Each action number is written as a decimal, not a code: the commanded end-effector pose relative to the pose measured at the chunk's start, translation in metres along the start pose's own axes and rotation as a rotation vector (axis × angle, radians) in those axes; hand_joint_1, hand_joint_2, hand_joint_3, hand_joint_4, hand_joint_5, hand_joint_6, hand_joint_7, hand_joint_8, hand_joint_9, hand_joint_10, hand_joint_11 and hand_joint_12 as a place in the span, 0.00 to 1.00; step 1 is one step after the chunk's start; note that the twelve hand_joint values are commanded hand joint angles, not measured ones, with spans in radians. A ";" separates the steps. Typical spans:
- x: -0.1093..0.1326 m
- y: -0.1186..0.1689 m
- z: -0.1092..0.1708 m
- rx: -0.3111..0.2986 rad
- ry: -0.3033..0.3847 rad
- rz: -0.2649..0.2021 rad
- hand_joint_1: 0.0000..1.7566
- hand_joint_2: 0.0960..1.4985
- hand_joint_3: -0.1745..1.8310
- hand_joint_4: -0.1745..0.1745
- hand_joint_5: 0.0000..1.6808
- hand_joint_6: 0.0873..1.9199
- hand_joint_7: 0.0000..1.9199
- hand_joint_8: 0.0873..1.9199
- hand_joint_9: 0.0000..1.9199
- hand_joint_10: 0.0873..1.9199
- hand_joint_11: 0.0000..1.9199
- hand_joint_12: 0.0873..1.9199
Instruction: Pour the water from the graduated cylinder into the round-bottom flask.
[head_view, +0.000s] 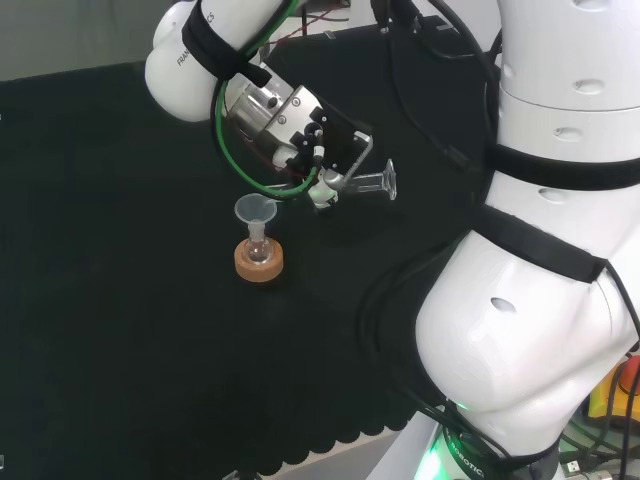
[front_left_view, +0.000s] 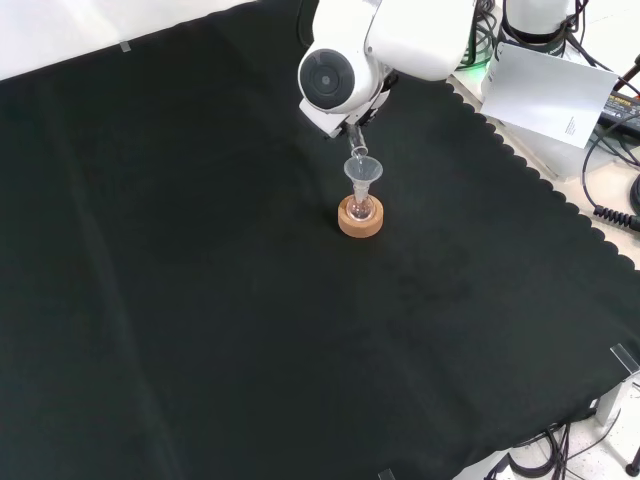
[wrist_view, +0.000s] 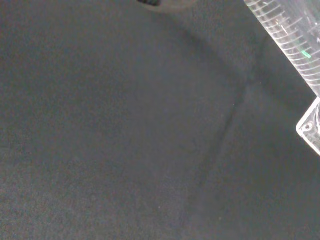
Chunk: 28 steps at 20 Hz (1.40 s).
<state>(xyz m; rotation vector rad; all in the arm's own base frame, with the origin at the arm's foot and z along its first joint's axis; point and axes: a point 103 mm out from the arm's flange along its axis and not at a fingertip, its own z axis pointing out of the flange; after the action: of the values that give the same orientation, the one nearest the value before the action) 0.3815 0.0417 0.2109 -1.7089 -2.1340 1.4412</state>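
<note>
From the head view, the hand (head_view: 325, 150) held the graduated cylinder (head_view: 365, 183) tipped on its side, at two o'clock from the round-bottom flask (head_view: 259, 248), which stood in a cork ring (head_view: 259, 263) with a funnel (head_view: 254, 212) in its neck.

From the front, the cylinder's mouth hung just above the funnel (front_left_view: 361, 170).

At the wrist, the cylinder's ribbed clear wall (wrist_view: 295, 42) crossed black cloth (wrist_view: 125, 130).

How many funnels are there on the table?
1. The funnel sits in the neck of the small flask, which stands on the cork ring near the middle of the black cloth. Clear ware is hard to see, so another could hide.
</note>
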 end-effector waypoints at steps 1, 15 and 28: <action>-0.003 -0.001 0.000 -0.001 -0.009 0.007 0.72 0.70 0.09 0.00 0.62 0.45 0.56 0.43 0.77 0.00 0.66 0.34; 0.000 -0.006 -0.008 0.010 -0.058 0.039 0.72 0.70 0.09 0.00 0.62 0.45 0.56 0.44 0.77 0.00 0.65 0.34; -0.003 -0.005 -0.007 0.019 -0.074 0.053 0.72 0.70 0.09 0.00 0.62 0.45 0.56 0.44 0.77 0.00 0.65 0.34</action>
<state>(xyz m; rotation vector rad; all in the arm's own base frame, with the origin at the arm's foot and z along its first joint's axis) 0.3826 0.0444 0.2196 -1.7437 -2.1227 1.5502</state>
